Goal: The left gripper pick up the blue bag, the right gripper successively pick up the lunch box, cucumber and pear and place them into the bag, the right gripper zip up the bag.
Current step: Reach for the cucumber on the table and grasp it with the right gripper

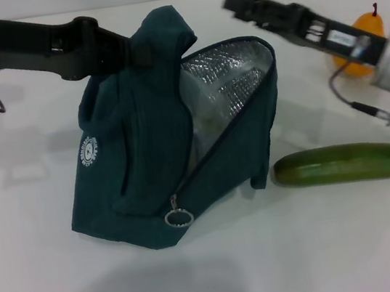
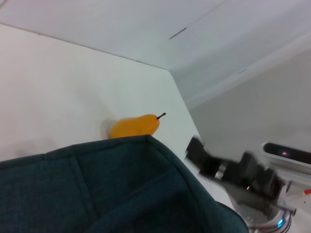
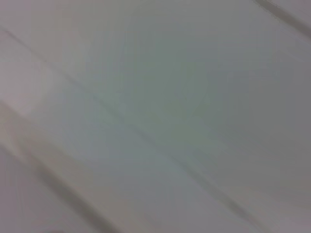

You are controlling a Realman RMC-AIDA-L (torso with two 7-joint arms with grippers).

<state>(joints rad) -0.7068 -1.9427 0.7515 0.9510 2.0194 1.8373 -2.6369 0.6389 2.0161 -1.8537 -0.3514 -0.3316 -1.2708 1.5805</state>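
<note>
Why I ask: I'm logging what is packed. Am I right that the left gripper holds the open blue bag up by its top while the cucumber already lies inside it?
Not quite. The left gripper does hold the open blue bag up by its top, but the cucumber lies on the table beside the bag, as the head view shows.

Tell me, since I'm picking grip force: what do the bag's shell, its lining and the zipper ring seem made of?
The blue bag held up by the left hand looks like matte woven fabric, soft and creased. Its lining looks like quilted silver foil, shiny and dimpled. The zipper ring appears to be metal, pale and glinting.
</note>
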